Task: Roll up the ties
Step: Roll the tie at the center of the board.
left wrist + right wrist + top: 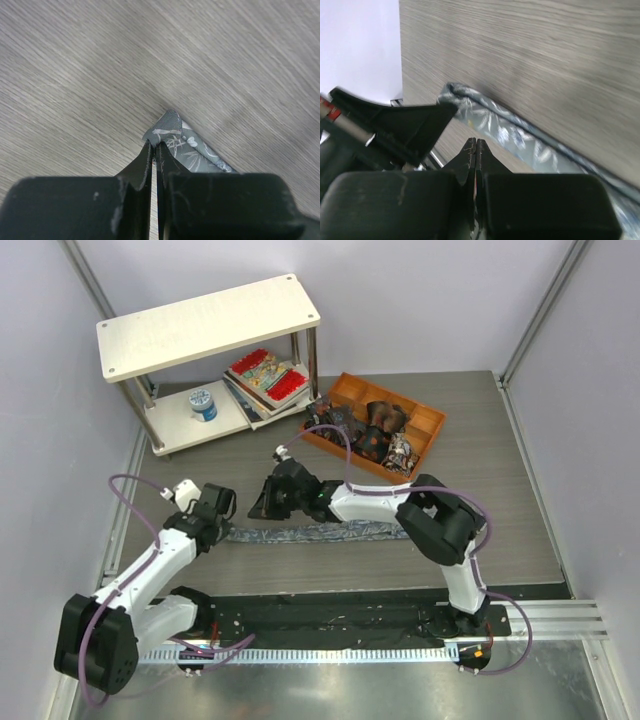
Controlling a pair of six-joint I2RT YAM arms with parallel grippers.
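A long grey-blue tie (330,531) with a pale leafy print lies flat across the table. My left gripper (226,528) is at its left end. In the left wrist view the jaws (155,146) are closed, with the tie's folded tip (172,131) at their points. My right gripper (259,512) is shut and empty, just above the table beside the tie's left part. In the right wrist view its fingertips (476,143) are short of the tie (490,122), and the left gripper's finger (410,127) touches the tie's end. Several small dark rolled ties (380,430) sit in an orange tray.
The orange tray (352,383) stands at the back, right of centre. A white two-level shelf (205,325) stands at the back left, with red-patterned books (265,375) and a blue-and-white spool (203,403) on its lower level. Walls close in on both sides.
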